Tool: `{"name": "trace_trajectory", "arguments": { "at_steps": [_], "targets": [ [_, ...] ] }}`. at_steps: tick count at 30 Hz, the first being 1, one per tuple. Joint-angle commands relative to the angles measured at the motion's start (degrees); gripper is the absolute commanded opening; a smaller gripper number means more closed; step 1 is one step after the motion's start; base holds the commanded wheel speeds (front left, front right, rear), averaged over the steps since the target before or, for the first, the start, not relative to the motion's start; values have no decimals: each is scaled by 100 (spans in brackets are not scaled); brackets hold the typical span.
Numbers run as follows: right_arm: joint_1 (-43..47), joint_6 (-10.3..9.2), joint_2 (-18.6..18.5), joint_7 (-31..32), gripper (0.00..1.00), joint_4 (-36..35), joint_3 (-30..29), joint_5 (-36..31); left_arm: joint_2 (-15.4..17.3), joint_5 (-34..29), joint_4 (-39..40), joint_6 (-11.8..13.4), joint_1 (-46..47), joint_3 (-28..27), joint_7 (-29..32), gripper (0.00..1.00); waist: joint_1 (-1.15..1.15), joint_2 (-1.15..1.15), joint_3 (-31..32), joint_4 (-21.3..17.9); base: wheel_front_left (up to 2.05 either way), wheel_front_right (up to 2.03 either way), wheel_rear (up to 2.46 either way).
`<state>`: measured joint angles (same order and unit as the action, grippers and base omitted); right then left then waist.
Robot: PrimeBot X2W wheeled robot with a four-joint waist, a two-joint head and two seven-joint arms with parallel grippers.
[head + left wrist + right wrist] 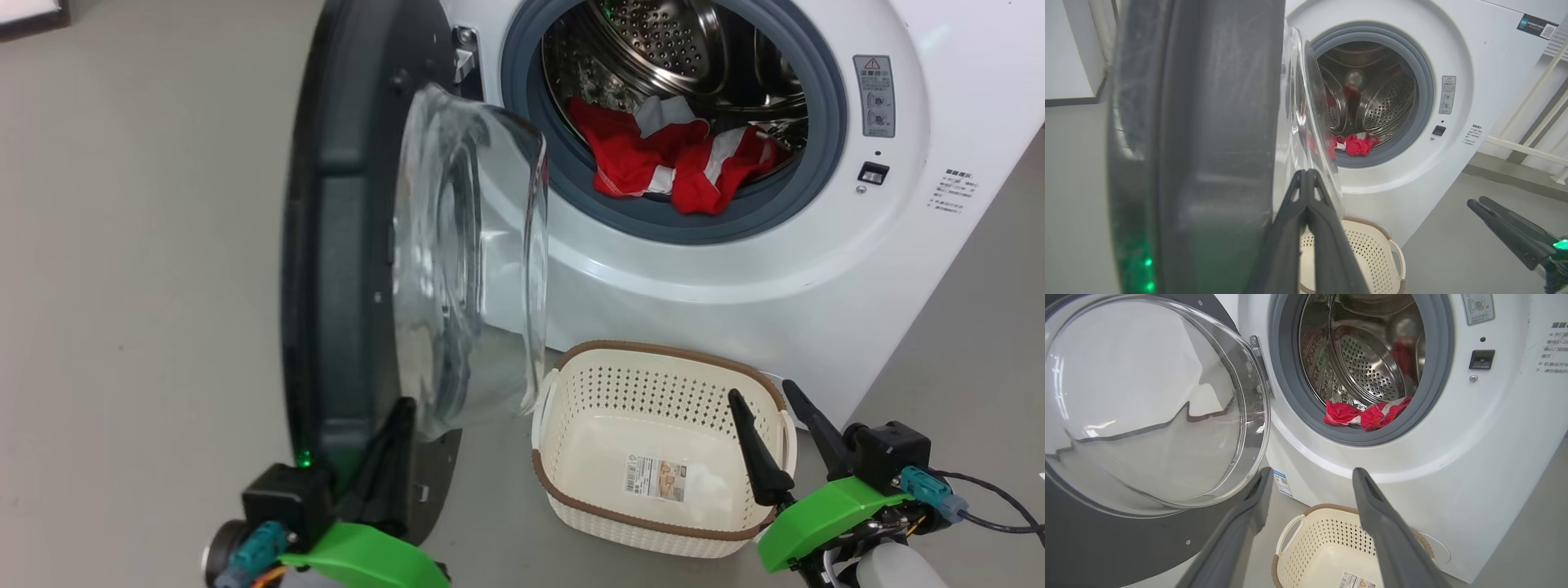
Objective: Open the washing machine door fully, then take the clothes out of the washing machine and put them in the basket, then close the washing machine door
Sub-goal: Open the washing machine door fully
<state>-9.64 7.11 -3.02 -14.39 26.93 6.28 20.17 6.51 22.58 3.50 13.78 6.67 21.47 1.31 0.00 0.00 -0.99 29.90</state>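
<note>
The washing machine (735, 286) stands with its door (326, 245) swung out to my left, about edge-on, its glass bowl (473, 261) bulging to the right. Red clothes (669, 163) with white stripes lie at the front of the drum, at its grey ring. The cream basket (620, 392) sits on the floor before the machine, with just a paper label inside. My left gripper (404, 408) is shut, its fingers close against the door's inner lower edge beside the glass. My right gripper (763, 392) is open above the basket's right side, holding nothing.
Grey floor surrounds the machine. A white railing (1527, 151) stands to the machine's right, and a white wall with a dark skirting (1069, 98) runs behind the door. A black cable (996, 506) trails from my right wrist.
</note>
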Motion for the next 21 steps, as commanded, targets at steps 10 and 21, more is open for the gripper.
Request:
{"name": "trace_trajectory", "arguments": {
  "at_steps": [10, 21],
  "targets": [
    [-225, 37, -13, -61, 100, -82, 178, -25, 334, 21, 124, 419, -152, -875, -217, 0, 0, 0, -46, 2, 0, 0, 0],
    [-197, 37, -123, -61, 100, -89, 162, -79, 444, 366, -270, 548, -92, -1530, -513, 0, 0, 0, -238, -27, 0, 0, 0]
  ]
}}
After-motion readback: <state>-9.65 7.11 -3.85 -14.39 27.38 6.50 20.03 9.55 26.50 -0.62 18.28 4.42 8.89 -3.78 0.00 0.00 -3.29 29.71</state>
